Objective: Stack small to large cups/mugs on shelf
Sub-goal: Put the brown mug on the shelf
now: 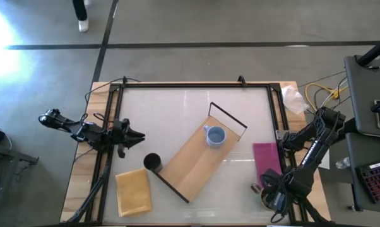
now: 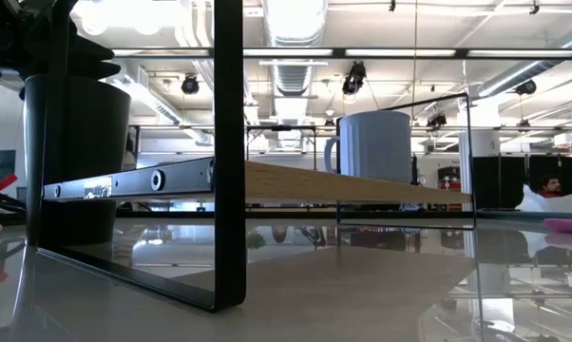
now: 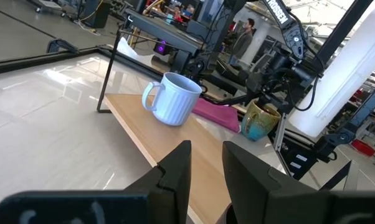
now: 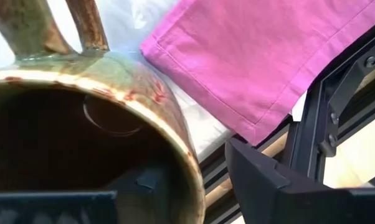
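Mug-sorting under way at a table (image 1: 177, 107), shelf (image 1: 190, 167) laid diagonally across the middle. Blue mug (image 1: 214, 136) upright on the board toward its far end, apparently parked there as the largest, with the rest of the board free for the others. Black cup (image 1: 152, 162) upright on the table, just beside the shelf's near end frame, off the board and not yet placed.

Brown mug (image 3: 260, 120) at the right front corner, just beside the pink cloth (image 1: 266, 162), right tool (image 1: 266, 187) closing on it: one finger inside the rim, the other outside, still short of the wall, handle pointing away from the wrist. Likely a rim grip for good reason, keeping the mug upright and the handle clear for setting down. Still resting on the table, not yet lifted.

Left tool (image 1: 138, 134) at the table's left side, a little beyond the black cup, fingers slightly spread with nothing between, aimed along the board toward the blue mug. Seemingly waiting, yet well placed for the black cup. Yellow pad (image 1: 134, 191) near the left front corner, bare and out of play.

Probably next: brown mug carried left over the bare table to the board. Hazards on that path, by the look of it: the thin black end frame and the blue mug.
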